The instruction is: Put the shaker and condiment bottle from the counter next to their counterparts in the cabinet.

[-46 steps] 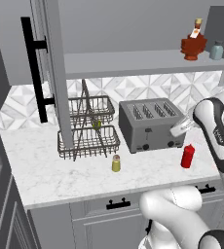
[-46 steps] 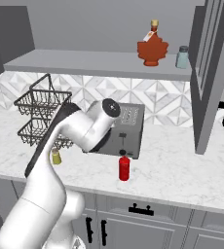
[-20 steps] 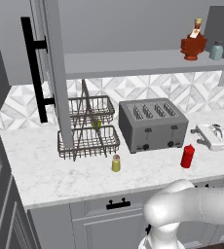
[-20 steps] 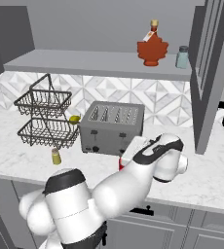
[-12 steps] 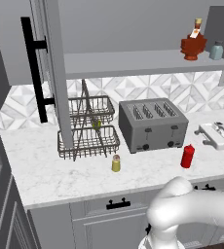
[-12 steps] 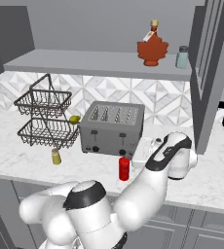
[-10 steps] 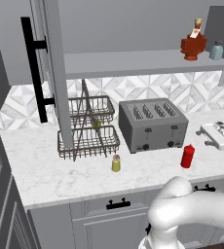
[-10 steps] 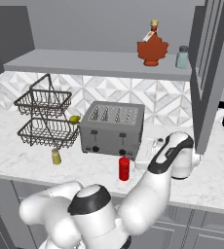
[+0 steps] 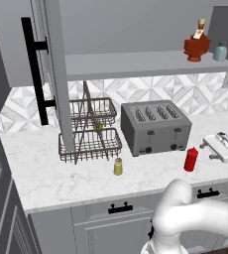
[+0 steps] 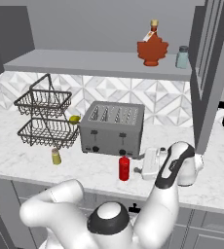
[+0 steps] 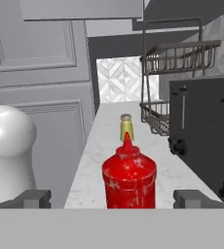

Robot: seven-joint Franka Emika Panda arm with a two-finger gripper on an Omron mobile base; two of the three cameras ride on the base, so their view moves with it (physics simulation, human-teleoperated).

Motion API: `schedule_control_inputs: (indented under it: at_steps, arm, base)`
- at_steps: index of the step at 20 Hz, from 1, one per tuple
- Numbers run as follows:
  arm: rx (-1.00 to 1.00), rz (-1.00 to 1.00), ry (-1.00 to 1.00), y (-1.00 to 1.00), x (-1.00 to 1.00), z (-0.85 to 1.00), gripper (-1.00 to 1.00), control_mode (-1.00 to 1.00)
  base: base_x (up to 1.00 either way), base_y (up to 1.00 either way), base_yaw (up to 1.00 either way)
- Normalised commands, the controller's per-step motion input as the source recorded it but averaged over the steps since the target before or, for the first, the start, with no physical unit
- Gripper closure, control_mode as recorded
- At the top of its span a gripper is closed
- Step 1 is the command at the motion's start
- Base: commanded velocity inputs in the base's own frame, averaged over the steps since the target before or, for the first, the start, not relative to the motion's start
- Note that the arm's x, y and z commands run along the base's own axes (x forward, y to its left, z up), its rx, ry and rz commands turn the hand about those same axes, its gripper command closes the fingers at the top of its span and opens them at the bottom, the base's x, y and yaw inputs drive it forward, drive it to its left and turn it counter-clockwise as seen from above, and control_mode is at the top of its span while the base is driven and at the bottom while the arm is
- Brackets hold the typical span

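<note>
Presently the tool [image 11: 112, 198] is spread wide, its two tips standing well apart on either side of the condiment bottle [image 11: 129, 174], with nothing pinched between them. In the hand view the bottle stands dead ahead on the tool's centre line, upright on the surface [image 11: 97, 151], its long axis vertical and its pointed nozzle up. From the right base view the tool [image 10: 141, 165] lies level, just beside the bottle [image 10: 124, 168], pointing sideways at it; the left base view shows the tool [image 9: 210, 146] near the bottle [image 9: 190, 159]. Judgement: a straight advance along the tool's own axis should bring the bottle between the tips.

Beyond the bottle, on the same line, stands the shaker [image 11: 126, 127], well apart from it and near the wire basket [image 11: 158, 121]. The toaster [image 11: 204, 136] flanks the approach. Farthest off, the counterparts [image 10: 152, 50] sit on the cabinet [image 10: 99, 64] shelf overhead.
</note>
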Motion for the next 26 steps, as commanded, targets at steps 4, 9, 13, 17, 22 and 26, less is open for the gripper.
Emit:
schedule_control_inputs:
  at_steps: [4,9,13,17,22,26]
  arm:
    - [0.0,0.0,0.0,0.01,0.0,-0.25,-1.0,-1.0]
    - [0.0,-0.02,0.0,0.25,0.31,-0.24,-1.0,-1.0]
    - [0.0,-0.07,0.0,0.24,0.37,-0.03,-1.0,-1.0]
    - [0.0,-0.02,0.0,0.03,0.05,0.0,-1.0,-1.0]
    - [0.0,0.0,0.01,0.07,-0.1,-0.03,-1.0,-1.0]
    - [0.0,0.0,0.03,0.16,-0.11,-0.01,-1.0,-1.0]
  base:
    - [0.0,0.0,0.0]
    - [0.0,0.0,0.0]
    - [0.0,0.0,0.0]
    - [0.0,0.0,0.0]
    - [0.0,0.0,0.0]
    - [0.0,0.0,0.0]
